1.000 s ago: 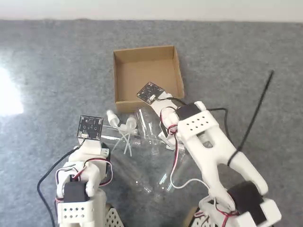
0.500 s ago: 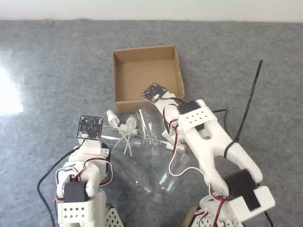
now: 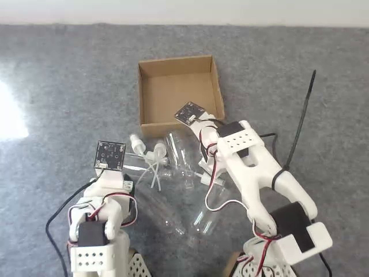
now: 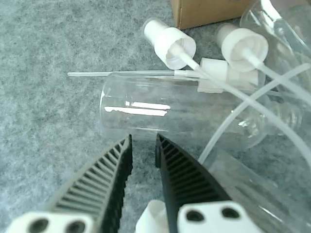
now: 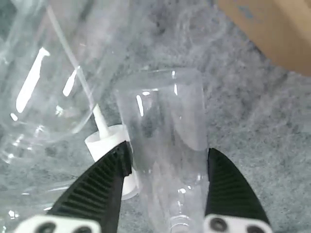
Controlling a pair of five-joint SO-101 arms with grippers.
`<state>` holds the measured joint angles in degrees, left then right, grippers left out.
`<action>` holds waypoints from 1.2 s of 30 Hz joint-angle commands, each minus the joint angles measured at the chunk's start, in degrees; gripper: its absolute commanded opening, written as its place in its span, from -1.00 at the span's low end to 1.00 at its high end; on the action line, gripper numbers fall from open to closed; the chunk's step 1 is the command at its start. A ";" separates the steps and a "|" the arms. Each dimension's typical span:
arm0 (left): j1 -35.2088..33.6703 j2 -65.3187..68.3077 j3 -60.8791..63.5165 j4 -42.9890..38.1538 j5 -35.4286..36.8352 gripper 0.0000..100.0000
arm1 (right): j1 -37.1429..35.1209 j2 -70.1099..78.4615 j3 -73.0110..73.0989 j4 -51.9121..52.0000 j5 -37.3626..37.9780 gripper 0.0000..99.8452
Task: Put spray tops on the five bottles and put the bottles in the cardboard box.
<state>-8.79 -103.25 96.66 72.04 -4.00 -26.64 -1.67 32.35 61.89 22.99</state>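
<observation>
Evidently the grasp is in hand: a clear bottle [image 5: 165, 136] lies on the table just near of the cardboard box [image 3: 179, 60]. The right claw [image 5: 167, 158] straddles it, jaws apart on either side and not plainly pinching. Next it must close and lift, so a spray top [image 4: 170, 43] can go on. The box holds no bottles. Further left, the left claw [image 4: 144, 141] hangs narrowly apart, holding nothing, by a second bottle [image 4: 160, 109].
</observation>
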 commanded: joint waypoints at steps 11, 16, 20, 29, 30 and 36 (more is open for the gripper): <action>0.09 -1.05 -0.13 0.26 0.53 -0.85 | 4.70 -0.57 -2.90 -0.22 0.09 -0.73; 0.09 -1.05 -0.13 0.26 0.53 -0.85 | 6.11 -0.66 -3.25 1.54 0.09 -0.73; 0.09 -1.05 -0.13 0.26 0.53 -0.85 | 6.81 -2.07 -2.99 2.68 0.09 -0.73; 0.09 -1.05 -0.13 0.26 0.53 -0.85 | 11.82 -7.25 -2.90 4.26 -5.80 -0.73; 0.09 -1.05 -0.13 0.26 0.53 -0.85 | 12.44 -7.60 -2.90 4.26 -6.15 -0.73; 0.09 -1.05 -0.13 0.26 0.53 -0.85 | 15.43 -8.13 -3.16 4.26 -10.46 -0.73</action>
<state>-8.79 -103.25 96.66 72.04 -4.00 -13.01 -5.89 32.35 65.76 15.25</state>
